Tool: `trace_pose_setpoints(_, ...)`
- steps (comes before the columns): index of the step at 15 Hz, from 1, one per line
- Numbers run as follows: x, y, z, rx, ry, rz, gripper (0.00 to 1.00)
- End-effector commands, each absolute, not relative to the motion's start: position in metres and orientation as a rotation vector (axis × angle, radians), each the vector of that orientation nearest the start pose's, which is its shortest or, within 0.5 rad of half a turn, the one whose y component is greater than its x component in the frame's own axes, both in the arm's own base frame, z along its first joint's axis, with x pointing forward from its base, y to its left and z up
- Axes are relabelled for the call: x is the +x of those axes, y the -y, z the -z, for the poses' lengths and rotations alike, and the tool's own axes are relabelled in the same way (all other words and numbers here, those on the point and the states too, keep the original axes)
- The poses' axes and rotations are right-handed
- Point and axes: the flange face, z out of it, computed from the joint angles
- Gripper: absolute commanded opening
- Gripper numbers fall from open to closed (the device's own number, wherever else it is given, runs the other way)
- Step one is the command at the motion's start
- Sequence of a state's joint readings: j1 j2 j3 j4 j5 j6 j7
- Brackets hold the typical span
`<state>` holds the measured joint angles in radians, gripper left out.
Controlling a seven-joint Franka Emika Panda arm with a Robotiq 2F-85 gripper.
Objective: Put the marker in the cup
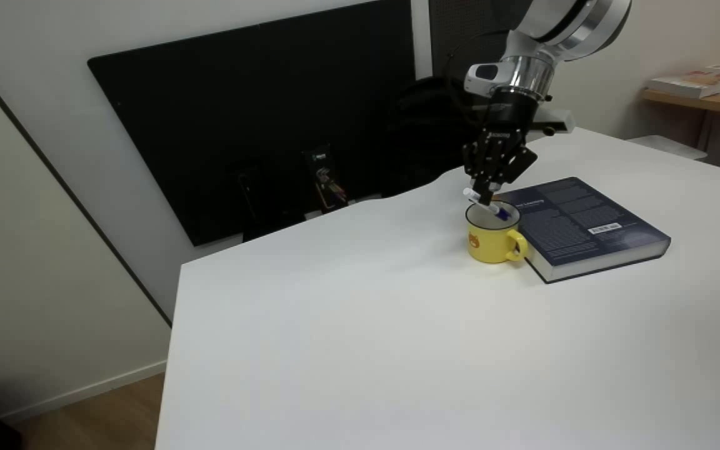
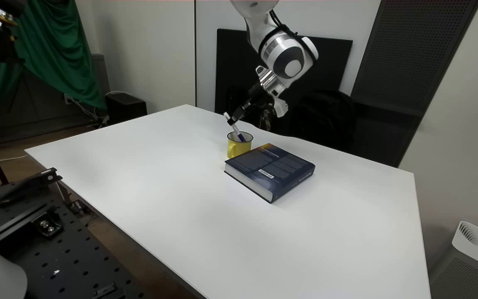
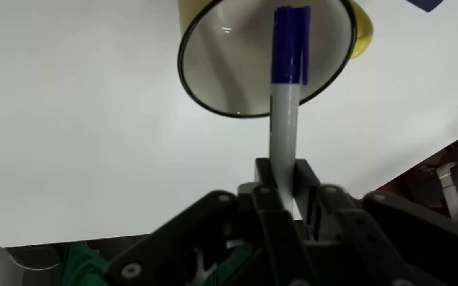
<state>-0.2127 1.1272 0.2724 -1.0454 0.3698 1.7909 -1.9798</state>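
Observation:
The marker has a white barrel and a blue cap; it shows in both exterior views (image 1: 502,214) (image 2: 239,133) and in the wrist view (image 3: 284,119). My gripper (image 1: 485,192) is shut on its white end, with a fingertip on each side in the wrist view (image 3: 282,165). The marker is tilted, and its blue cap points down into the mouth of the yellow cup (image 1: 490,247). The cup stands upright on the table, with its handle beside the book; it also shows in an exterior view (image 2: 239,149) and in the wrist view (image 3: 229,75). My fingertips are above the cup's rim.
A thick dark-blue book (image 1: 585,219) lies flat right beside the cup, close to its handle; it also shows in an exterior view (image 2: 270,168). The white table's (image 1: 335,331) back edge runs behind the cup. A dark panel (image 1: 260,112) stands behind the table.

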Motion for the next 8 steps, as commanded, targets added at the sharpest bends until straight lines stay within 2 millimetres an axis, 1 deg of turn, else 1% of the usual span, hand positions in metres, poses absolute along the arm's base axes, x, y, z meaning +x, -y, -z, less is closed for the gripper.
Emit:
trace_pose_setpoints(1, 0.746, -0.002, -0.127, -1.536, 1.946, 0.43, 0.04)
trace_pose_setpoints(4, 0.747, 0.005, -0.111, -1.524, 1.947, 0.445, 0.04)
trace_pose_setpoints(6, 0.745, 0.005, -0.102, -1.522, 1.944, 0.424, 0.04)
trace_pose_setpoints(7, 0.745, 0.004, -0.099, -1.531, 1.95, 0.396, 0.43)
trace_pose_setpoints(8, 0.746, 0.003, -0.098, -1.54, 1.966, 0.384, 0.43)
